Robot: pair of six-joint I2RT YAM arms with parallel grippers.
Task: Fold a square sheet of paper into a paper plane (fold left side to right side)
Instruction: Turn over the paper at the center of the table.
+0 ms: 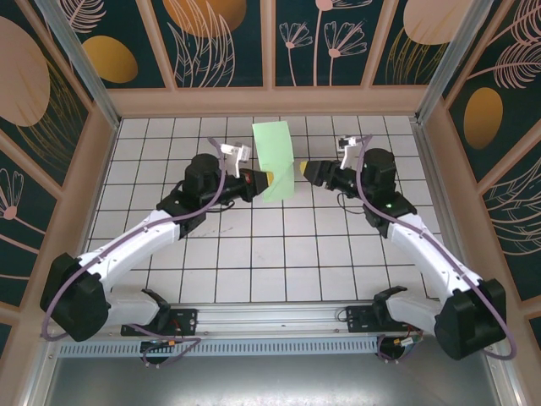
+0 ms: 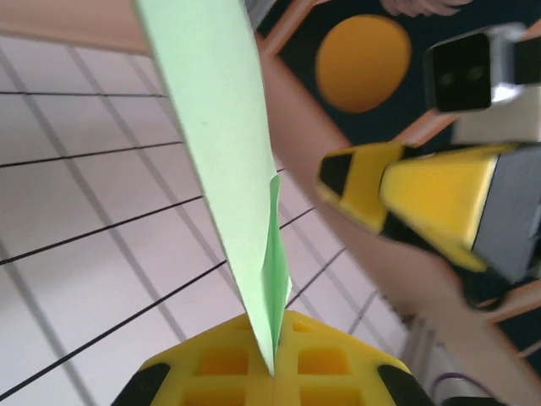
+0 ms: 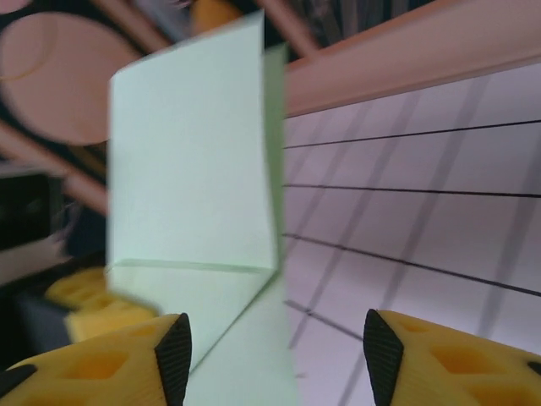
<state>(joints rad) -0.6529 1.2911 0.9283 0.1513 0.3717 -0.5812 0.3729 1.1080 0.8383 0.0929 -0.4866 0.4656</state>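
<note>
**1. Position.** The paper (image 1: pixel 273 156) stands upright in the air, clear of the surface (image 1: pixel 254 254), between the two sets of fingers. Its left side edge sits in the left fingers (image 2: pixel 241 372). The rest extends above and below them with no other support.

**2. Finger state.** The left fingers are clamped on the paper's left side edge. In the left wrist view the sheet runs straight down into their closed seam. The right fingers (image 1: pixel 301 172) stand apart, just beside the paper on the side away from the left fingers, and grip nothing. In the right wrist view the sheet's lower part lies in the gap between them. Whether it brushes one finger cannot be told.

**3. Handling.**
- The sheet looks thin and very light, so a light pinch should carry it.
- Two layers show at the clamped edge and a crease crosses the panel, which suggests the sheet is already doubled. The layers may slide over each other unless both are pinched together.
- Held by one edge, it will likely sway and bend.
- Any hard squeeze is likely to leave a lasting crease.

**4. Where to take hold.** Grip at an edge or corner, across both layers and close to a fold line. A second grip is best placed well away from the left fingers to keep the sheet taut. Avoid pinching the open middle of the panel.
</note>
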